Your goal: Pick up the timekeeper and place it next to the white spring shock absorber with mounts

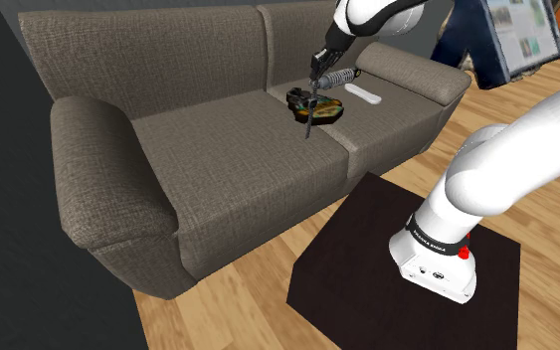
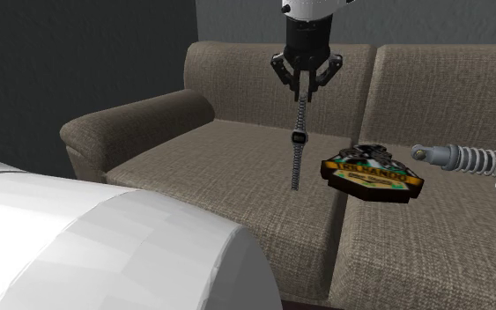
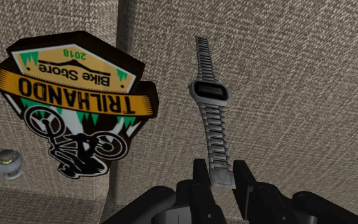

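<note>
Hanging above a grey-brown fabric sofa [image 2: 237, 158] — a grey metal-link digital wristwatch [image 2: 298, 137], strap end clamped in the black two-finger gripper [image 2: 303, 95]; black bike-store sign [image 2: 369, 174] lies near.

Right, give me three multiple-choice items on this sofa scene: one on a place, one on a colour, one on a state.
1. Where does the bike-store badge lie?
A) on the sofa seat
B) on the floor
C) on an armrest

2. What colour is the band of the watch?
A) red
B) silver-grey
C) yellow

3. How is the watch placed?
A) flat on a cushion
B) lying on the badge
C) hanging from the gripper

Key:
1 A, the badge rests on the seat cushions by their seam.
2 B, the band's links look silver-grey.
3 C, the gripper is shut on one end of the band and the rest of the watch dangles below.
</note>
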`<action>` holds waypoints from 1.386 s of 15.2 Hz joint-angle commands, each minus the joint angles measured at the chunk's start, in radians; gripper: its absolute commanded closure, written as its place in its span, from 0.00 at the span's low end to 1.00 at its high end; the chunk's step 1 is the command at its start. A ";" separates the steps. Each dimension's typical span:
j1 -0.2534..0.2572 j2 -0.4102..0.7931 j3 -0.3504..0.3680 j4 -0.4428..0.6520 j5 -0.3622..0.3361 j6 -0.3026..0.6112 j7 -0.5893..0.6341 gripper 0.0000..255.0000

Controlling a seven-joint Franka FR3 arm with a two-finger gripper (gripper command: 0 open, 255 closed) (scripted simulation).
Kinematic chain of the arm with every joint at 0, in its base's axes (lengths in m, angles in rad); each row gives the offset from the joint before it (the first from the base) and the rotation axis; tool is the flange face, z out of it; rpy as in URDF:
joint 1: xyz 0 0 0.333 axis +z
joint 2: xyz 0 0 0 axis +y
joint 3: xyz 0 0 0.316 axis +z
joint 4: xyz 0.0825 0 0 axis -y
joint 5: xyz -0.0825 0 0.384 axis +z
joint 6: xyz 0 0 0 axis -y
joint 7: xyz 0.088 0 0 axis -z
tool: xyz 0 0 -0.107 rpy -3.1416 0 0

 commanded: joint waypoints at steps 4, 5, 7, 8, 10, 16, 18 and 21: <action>0.000 0.000 0.000 0.000 0.000 0.000 0.000 1.00; 0.000 0.000 0.000 0.000 0.000 0.000 0.000 1.00; -0.002 -0.010 0.004 0.019 -0.003 -0.029 0.004 1.00; -0.003 -0.015 0.006 0.029 -0.004 -0.044 0.006 1.00; -0.004 -0.024 0.009 0.049 -0.006 -0.073 0.010 1.00; -0.006 -0.044 0.019 0.114 -0.009 -0.158 0.019 1.00; -0.006 -0.049 0.021 0.138 -0.010 -0.186 0.021 1.00; -0.006 -0.054 0.025 0.174 -0.011 -0.227 0.024 1.00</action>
